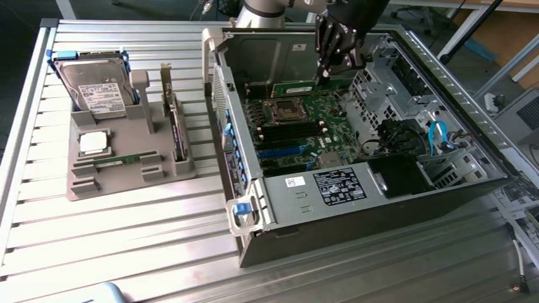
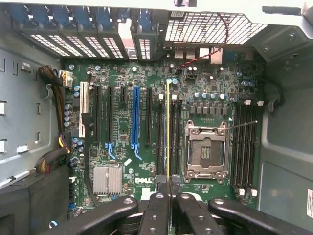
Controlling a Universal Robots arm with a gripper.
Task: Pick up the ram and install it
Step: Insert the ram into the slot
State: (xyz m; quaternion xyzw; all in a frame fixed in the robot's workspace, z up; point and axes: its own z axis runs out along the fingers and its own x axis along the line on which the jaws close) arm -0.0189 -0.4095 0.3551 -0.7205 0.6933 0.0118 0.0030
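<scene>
Gripper (image 2: 169, 190) clamped on the ram (image 2: 168, 127), held over the motherboard (image 2: 205, 88) memory slots (image 2: 243, 147) inside the case; pickup done, seating looks not yet done

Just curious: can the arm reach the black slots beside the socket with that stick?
Probably yes: the case is open, the slots look bare, and the ram in the jaws hangs over them with nothing between.
</scene>
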